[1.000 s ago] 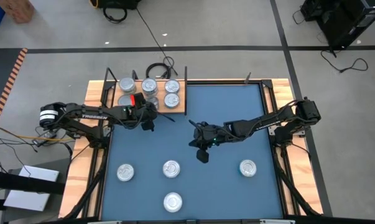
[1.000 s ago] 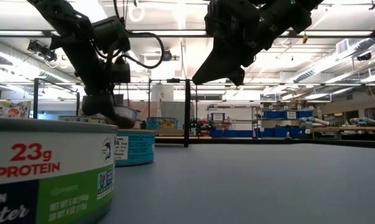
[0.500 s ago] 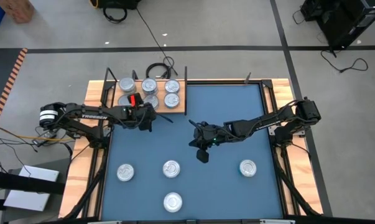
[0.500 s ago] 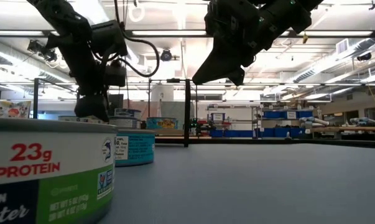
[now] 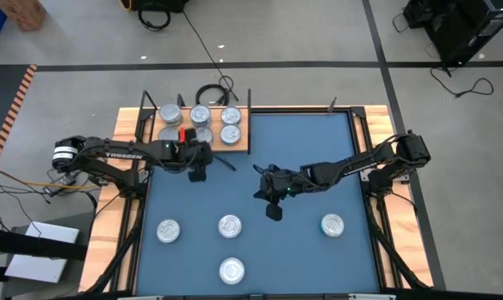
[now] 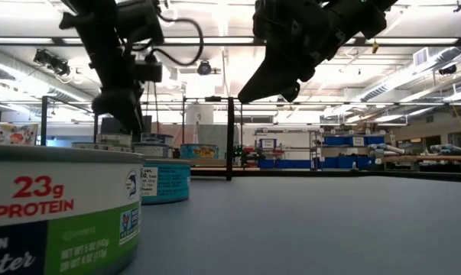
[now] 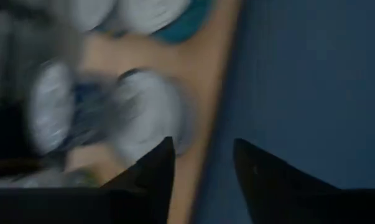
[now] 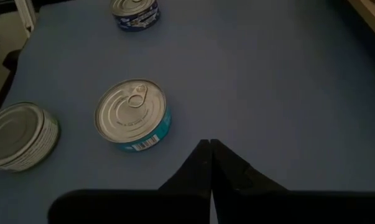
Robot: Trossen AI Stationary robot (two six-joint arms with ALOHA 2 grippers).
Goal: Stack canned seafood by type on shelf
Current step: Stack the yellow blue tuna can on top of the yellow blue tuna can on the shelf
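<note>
Tins [image 5: 229,226] round, shiny ribbed lids; shelf [image 5: 243,142] wooden.

Place: robotics lab or workshop hall
Ceiling: long strip lights [image 6: 413,76], exposed ducting
Background: shelving with blue bins [image 6: 345,140]
Floor: grey concrete [image 5: 318,33], black tape lines, loose cables [image 5: 213,90]

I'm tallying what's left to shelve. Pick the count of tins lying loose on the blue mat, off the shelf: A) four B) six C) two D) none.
A: the high view shows four tins on the blue mat; the others sit on the shelf.
</note>
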